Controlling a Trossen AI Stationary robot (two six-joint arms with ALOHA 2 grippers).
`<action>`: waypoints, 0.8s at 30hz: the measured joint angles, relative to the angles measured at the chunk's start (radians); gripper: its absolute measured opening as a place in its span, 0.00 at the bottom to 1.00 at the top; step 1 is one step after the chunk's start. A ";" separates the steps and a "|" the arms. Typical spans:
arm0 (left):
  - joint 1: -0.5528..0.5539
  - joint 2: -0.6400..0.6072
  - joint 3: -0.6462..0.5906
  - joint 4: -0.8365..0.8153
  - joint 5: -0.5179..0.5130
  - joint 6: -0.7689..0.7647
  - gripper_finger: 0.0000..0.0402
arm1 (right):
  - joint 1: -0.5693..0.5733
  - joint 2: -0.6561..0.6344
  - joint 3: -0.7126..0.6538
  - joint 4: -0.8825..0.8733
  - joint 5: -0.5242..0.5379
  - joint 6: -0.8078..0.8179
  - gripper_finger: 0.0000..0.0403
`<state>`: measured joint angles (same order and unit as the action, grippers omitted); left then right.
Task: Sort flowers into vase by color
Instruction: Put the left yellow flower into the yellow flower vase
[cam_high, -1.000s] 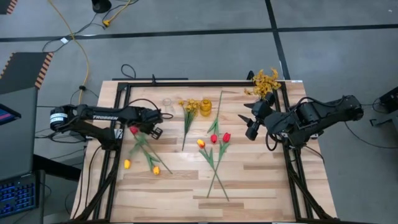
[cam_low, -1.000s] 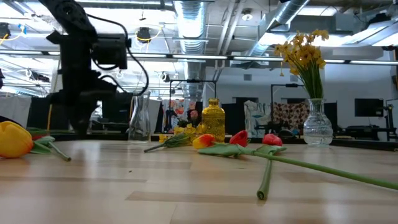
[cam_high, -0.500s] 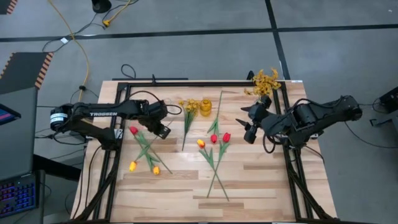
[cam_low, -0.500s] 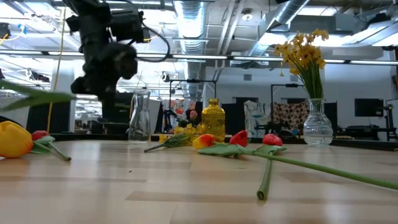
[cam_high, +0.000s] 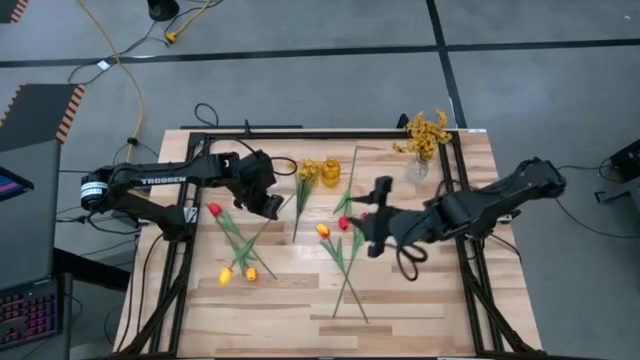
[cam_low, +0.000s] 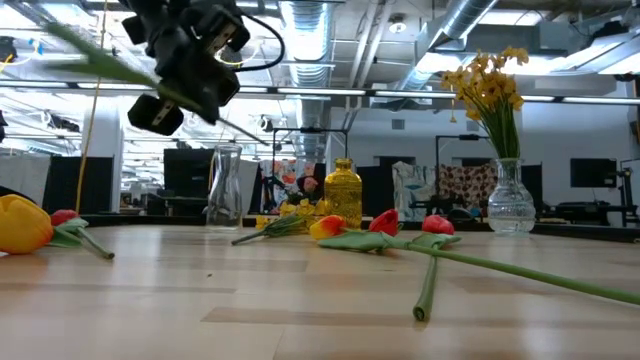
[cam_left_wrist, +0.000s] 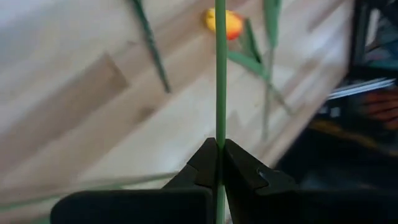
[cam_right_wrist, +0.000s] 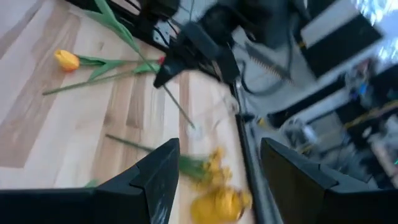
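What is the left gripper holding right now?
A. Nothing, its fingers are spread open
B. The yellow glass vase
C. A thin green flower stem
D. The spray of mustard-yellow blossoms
C: in the left wrist view the left gripper has its fingers pressed shut on a thin green stem that runs straight out from between them, lifted off the table.

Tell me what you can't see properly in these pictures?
1. Held flower's bloom: the left wrist view shows the left tool shut on a green stem that leaves the top edge.
2. Whatever lies under the right tool: high view, the tool itself covers it.
3. Yellow blob: right wrist view, motion blur; vase or blossoms unclear.
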<state>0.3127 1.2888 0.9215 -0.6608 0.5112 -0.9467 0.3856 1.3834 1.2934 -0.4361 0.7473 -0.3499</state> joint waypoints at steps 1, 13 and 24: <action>-0.003 0.000 0.000 0.014 0.014 -0.038 0.00 | 0.002 0.019 0.000 0.037 0.001 -0.039 0.62; -0.097 0.000 0.000 0.288 0.055 -0.432 0.00 | -0.002 0.243 0.000 0.382 0.010 -0.399 0.62; -0.169 0.000 0.000 0.488 -0.010 -0.631 0.00 | -0.002 0.394 0.000 0.646 0.009 -0.568 0.62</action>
<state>0.1438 1.2888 0.9211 -0.1729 0.5016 -1.5776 0.3836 1.7772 1.2934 0.2103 0.7567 -0.9177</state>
